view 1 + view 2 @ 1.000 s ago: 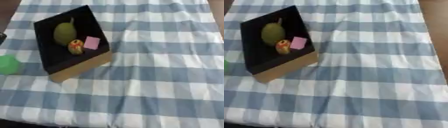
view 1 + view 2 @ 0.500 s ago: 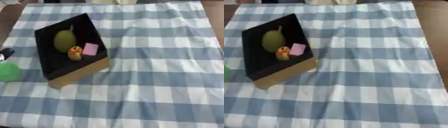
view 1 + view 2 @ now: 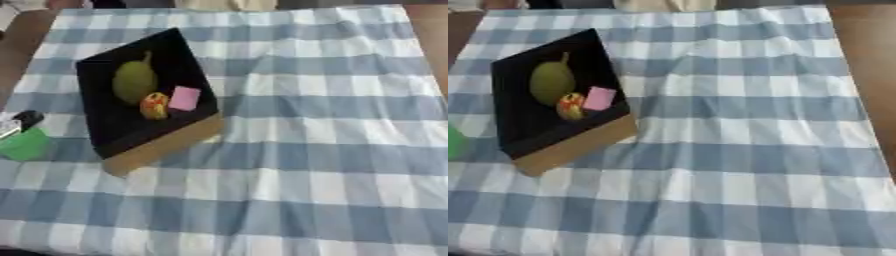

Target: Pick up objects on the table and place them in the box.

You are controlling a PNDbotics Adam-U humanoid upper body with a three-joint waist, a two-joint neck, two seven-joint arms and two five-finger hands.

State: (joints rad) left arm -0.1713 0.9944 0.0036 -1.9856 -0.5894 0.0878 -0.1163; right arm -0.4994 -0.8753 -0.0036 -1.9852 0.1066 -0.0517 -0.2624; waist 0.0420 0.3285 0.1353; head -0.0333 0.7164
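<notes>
Holding three items, one box (image 3: 162, 146), one green object (image 3: 24, 145) outside

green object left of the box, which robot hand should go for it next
Probably the left. The green object lies on the checked cloth at the view's left edge, beside the box, on the robot's left side. Only part of the left robot hand is in view, so this rests on position alone.

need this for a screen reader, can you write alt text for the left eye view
A black-lined cardboard box sits askew on a blue and white checked tablecloth, holding a green pear-shaped fruit, a small red and yellow object and a pink block. A green object lies outside the box at the left edge; part of a robot hand is visible there.
</notes>
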